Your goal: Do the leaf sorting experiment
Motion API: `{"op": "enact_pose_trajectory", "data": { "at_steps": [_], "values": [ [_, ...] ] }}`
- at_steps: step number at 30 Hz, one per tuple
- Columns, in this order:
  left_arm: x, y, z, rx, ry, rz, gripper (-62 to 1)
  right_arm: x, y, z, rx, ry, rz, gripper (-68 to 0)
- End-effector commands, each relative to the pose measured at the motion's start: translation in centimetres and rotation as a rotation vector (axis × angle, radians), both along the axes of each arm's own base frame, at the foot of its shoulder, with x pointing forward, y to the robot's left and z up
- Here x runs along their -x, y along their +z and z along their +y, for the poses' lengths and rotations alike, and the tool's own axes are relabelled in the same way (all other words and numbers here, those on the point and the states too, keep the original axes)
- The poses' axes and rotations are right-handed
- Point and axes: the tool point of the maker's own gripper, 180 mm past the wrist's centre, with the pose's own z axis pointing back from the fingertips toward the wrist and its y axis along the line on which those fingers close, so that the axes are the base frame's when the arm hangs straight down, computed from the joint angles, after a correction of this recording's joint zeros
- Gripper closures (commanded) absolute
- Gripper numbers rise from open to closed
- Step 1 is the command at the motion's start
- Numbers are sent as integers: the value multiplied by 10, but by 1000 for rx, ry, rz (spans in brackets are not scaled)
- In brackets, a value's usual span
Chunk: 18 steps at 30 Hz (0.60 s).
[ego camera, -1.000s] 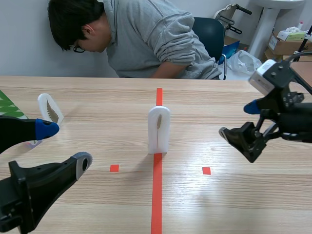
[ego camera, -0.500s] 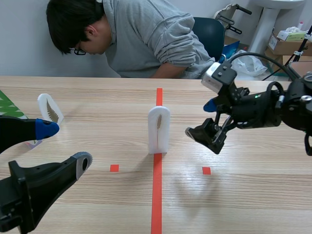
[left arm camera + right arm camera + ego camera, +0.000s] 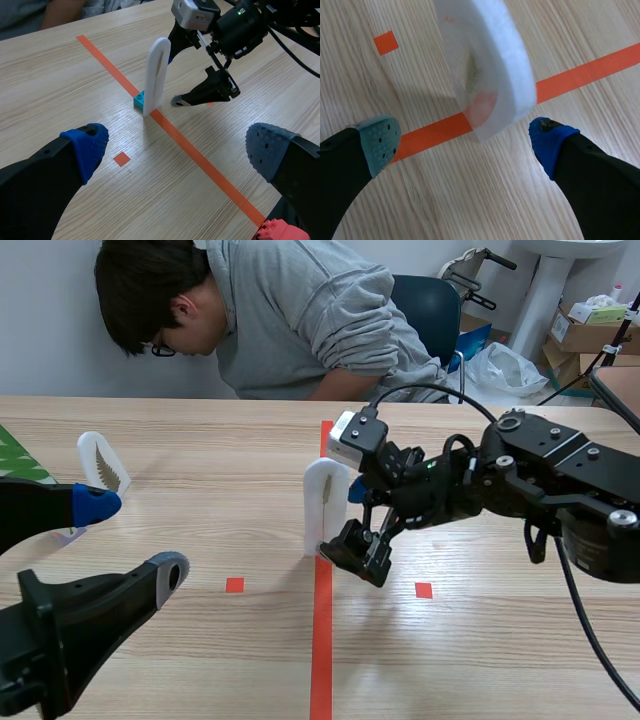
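Scene view tells the change clearly: within one second the right arm (image 3: 520,480) comes from far out at its own side of the desk (image 3: 480,660) to the middle. The right jaws now stand just short of the white leaf holder (image 3: 322,502). From the right wrist camera, this holder (image 3: 485,65) is upright ahead of the released jaws, and the pads (image 3: 380,142) are apart from it on both sides, so nothing is grasped yet. The left jaws do not move in this time; they stay released, with the holder (image 3: 156,75) well ahead of them on the tape line. I judge that the approach is still going on and the closing comes after it. The holder is tall and narrow, so an uneven squeeze may tip it.
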Motion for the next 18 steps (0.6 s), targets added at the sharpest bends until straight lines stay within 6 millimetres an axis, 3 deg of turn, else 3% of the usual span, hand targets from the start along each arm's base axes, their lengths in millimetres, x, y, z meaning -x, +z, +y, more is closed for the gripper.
{"op": "enact_pose_trajectory", "data": {
  "at_steps": [1, 7, 18],
  "values": [
    [-2, 6, -1, 23, 5, -18, -587, -13, 18, 6, -22, 11, -52, -525],
    [-2, 6, -1, 23, 5, -18, -587, -10, 17, 18, -20, 43, -57, -525],
    [-2, 6, -1, 23, 5, -19, -587, -8, 16, 20, -14, 52, -56, -524]
  ]
}}
